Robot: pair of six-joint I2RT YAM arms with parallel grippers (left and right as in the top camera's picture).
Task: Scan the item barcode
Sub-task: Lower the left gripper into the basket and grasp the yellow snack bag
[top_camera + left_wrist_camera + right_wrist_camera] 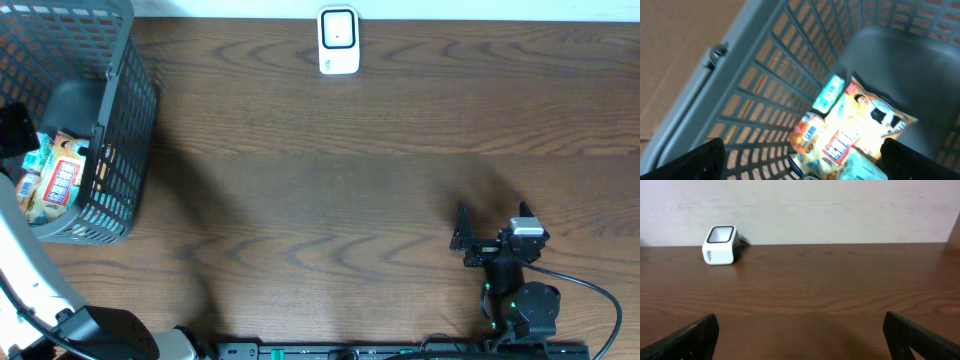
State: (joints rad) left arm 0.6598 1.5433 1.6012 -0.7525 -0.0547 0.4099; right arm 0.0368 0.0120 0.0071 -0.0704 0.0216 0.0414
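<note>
Item: a snack packet (860, 125), yellow and orange with a printed picture on its face, is seen lying crumpled and tilted at the bottom of a basket (765, 85).
Item neighbours: a small teal box (828, 94) with a striped label is laid against the packet's upper edge, and other wrappers are piled under and beside it. The view is blurred, so no barcode can be made out with certainty.
Item location: the basket, grey plastic with slatted walls, is set at the far left of the tabletop (300, 180).
Left tool: the left tool (800, 150) is held above the basket's opening, pointed down at the heap, with its fingers spread wide and nothing grasped.
Step in hand: the pick-up is judged to be about to begin, as no item has been lifted yet.
Next move: a descent between the basket walls is called for, then a closing of the fingers on one packet only, so that the neighbours are not dragged up with it.
Scanner: a small white scanner (338, 40) is stood at the far edge of the tabletop, well apart from the basket.
Right tool: the right tool (465, 235) is parked near the front right, released and empty, facing the scanner.
</note>
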